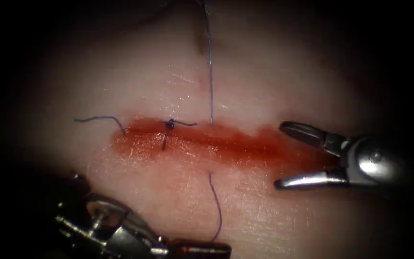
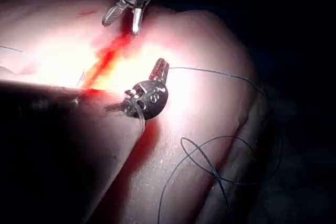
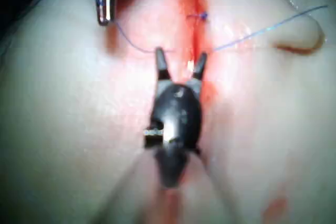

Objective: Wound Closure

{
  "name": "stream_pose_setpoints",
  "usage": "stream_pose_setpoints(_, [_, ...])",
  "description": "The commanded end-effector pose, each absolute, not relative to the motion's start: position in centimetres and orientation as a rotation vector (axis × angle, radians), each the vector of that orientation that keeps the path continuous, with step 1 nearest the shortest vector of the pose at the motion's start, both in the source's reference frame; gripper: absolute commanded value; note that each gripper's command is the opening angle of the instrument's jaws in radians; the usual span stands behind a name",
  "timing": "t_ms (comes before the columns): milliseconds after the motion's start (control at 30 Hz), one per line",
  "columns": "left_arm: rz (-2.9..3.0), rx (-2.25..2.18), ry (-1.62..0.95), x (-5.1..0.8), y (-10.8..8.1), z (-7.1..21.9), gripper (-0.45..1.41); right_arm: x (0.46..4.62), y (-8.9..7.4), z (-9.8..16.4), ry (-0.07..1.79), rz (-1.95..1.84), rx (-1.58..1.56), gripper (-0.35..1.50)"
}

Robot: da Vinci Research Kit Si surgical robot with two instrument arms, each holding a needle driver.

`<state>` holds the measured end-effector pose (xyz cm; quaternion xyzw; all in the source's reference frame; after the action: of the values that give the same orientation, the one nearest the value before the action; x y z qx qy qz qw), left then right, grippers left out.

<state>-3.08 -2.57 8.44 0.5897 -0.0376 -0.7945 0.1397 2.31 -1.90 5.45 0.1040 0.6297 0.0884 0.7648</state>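
The right tool sits at the right end of the cut, jaws wide open, holding nothing. The left tool lies below the cut with its jaws closed on the thread. That thread enters the tissue below the cut, emerges above it and runs upward. A knot sits on the cut's left part, in red fluid. I cannot make out the needle.

Endoscope above-front, close on cut; wrist views along shafts, sharing cut, opposite ends.
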Motion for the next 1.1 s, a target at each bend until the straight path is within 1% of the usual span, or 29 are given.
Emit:
stream_pose_setpoints(33, [-2.29,1.703,-0.114,-3.13,-2.63,8.48,-0.45,2.47,-1.97,5.45,1.386,0.144,0.215,0.84])
stream_pose_setpoints(367, [-2.276,1.695,-0.135,-3.09,-2.55,8.4,-0.45,3.0,-2.43,5.47,1.346,-0.05,0.253,0.83])
stream_pose_setpoints(400, [-2.276,1.695,-0.135,-3.09,-2.55,8.4,-0.45,3.0,-2.43,5.47,1.346,-0.05,0.253,0.83])
stream_pose_setpoints(433, [-2.275,1.696,-0.133,-3.08,-2.55,8.4,-0.45,3.04,-2.49,5.54,1.336,-0.067,0.254,0.78])
stream_pose_setpoints(533, [-2.274,1.696,-0.133,-3.08,-2.55,8.4,-0.45,3.05,-2.53,5.6,1.312,-0.088,0.255,0.78])
stream_pose_setpoints(667, [-2.274,1.696,-0.133,-3.08,-2.55,8.4,-0.45,3.06,-2.55,5.63,1.308,-0.102,0.247,0.71])
stream_pose_setpoints(700, [-2.274,1.696,-0.133,-3.08,-2.54,8.4,-0.45,3.07,-2.55,5.63,1.309,-0.106,0.244,0.64])
stream_pose_setpoints(733, [-2.274,1.696,-0.133,-3.08,-2.54,8.4,-0.45,3.07,-2.55,5.63,1.309,-0.106,0.244,0.64])
stream_pose_setpoints(800, [-2.274,1.696,-0.133,-3.08,-2.54,8.41,-0.45,3.09,-2.54,5.62,1.309,-0.105,0.243,0.51])
stream_pose_setpoints(833, [-2.274,1.696,-0.133,-3.07,-2.54,8.41,-0.45,3.11,-2.54,5.62,1.308,-0.103,0.242,0.37])
stream_pose_setpoints(867, [-2.274,1.695,-0.133,-3.07,-2.54,8.41,-0.45,3.12,-2.54,5.62,1.308,-0.103,0.242,0.14])
stream_pose_setpoints(900, [-2.274,1.695,-0.134,-3.07,-2.54,8.42,-0.45,3.13,-2.54,5.62,1.308,-0.103,0.242,-0.25])
stream_pose_setpoints(933, [-2.274,1.695,-0.134,-3.07,-2.54,8.42,-0.45,3.14,-2.53,5.62,1.31,-0.111,0.234,-0.35])
stream_pose_setpoints(1100, [-2.275,1.693,-0.136,-3.08,-2.55,8.43,-0.45,3.14,-2.48,5.63,1.309,-0.124,0.222,-0.35])
